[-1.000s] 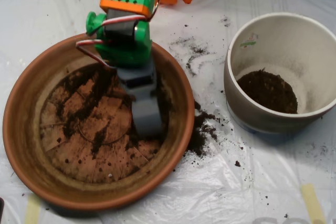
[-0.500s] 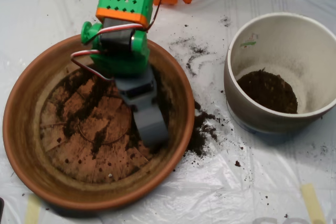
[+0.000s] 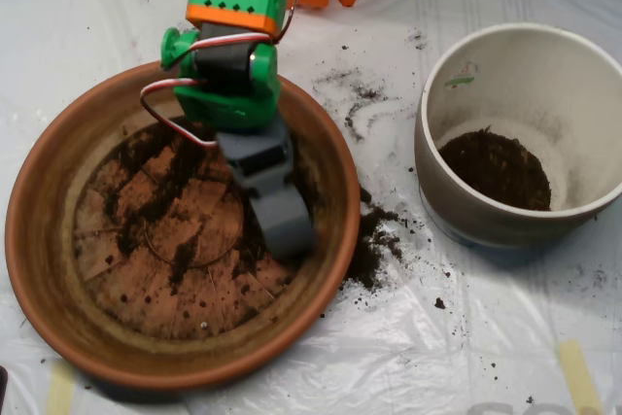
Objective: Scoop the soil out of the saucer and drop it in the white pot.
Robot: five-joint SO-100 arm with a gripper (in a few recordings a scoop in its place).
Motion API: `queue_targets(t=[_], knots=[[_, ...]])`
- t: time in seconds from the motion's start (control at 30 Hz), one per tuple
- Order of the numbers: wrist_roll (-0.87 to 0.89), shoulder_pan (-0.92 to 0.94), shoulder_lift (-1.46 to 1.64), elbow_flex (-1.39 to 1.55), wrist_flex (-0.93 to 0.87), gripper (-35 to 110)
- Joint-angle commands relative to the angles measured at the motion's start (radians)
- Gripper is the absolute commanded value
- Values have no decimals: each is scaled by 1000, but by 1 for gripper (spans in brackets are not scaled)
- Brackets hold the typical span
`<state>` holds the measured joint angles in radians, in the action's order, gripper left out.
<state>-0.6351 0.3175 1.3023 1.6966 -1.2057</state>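
Grey gripper [image 3: 284,225], fingers' opening indiscernible, has barely moved over crumbly soil [image 3: 155,191] in the grooved terracotta saucer [image 3: 58,269].

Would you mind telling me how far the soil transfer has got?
Partly done: a dark mound of soil already lies in the deep cream-white pot. In hand: nothing; the grey gripper is down inside the shallow terracotta saucer, at its right side. Left: thin streaks on the saucer's grooved bottom and spilled soil on the plastic sheet.
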Motion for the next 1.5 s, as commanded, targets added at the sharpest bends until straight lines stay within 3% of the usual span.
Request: queue_targets(t=[0.0, 0.37, 0.43, 0.5, 0.67, 1.2, 1.47], knots=[[-12, 29, 89, 61, 14, 29], [-66, 17, 281, 258, 55, 24], [-72, 17, 298, 278, 58, 19], [-64, 15, 307, 284, 54, 4], [-63, 3, 310, 261, -9, 0], [354, -46, 235, -354, -360, -1], [471, -164, 209, -650, -569, -1]])
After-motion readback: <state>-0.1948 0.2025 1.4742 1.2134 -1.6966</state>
